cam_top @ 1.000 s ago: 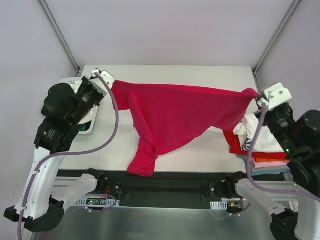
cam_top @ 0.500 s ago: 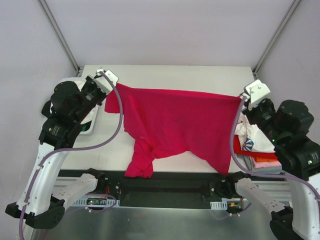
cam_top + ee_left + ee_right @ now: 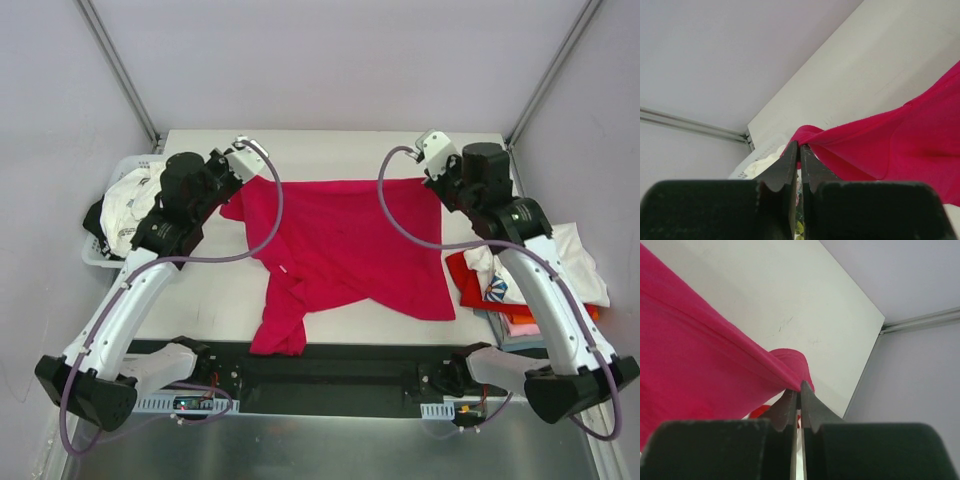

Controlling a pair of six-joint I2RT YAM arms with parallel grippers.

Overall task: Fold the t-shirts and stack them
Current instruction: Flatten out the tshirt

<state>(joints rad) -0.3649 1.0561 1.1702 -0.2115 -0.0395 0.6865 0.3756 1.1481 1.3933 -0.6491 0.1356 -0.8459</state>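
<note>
A plain crimson-magenta t-shirt (image 3: 345,245) hangs spread between my two grippers above the table, its lower part bunched near the front edge. My left gripper (image 3: 243,183) is shut on the shirt's left top corner (image 3: 807,136). On the opposite top corner (image 3: 790,365) my right gripper (image 3: 425,182) is shut. In each wrist view the fingertips (image 3: 800,150) (image 3: 799,389) pinch the cloth. Other t-shirts, red, white printed and orange-pink, lie in a pile (image 3: 525,280) at the right. More shirts fill the white basket (image 3: 125,205) at the left.
The white plastic basket (image 3: 95,258) stands at the table's left edge. The table's back edge (image 3: 330,135) meets a grey wall, with slanted frame bars at both back corners. A black rail (image 3: 330,375) runs along the front between the arm bases.
Both grippers have moved inward and down toward the table, carrying the magenta shirt's corners; the shirt now hangs narrower and squarer between them. The basket and pile are now uncovered.
</note>
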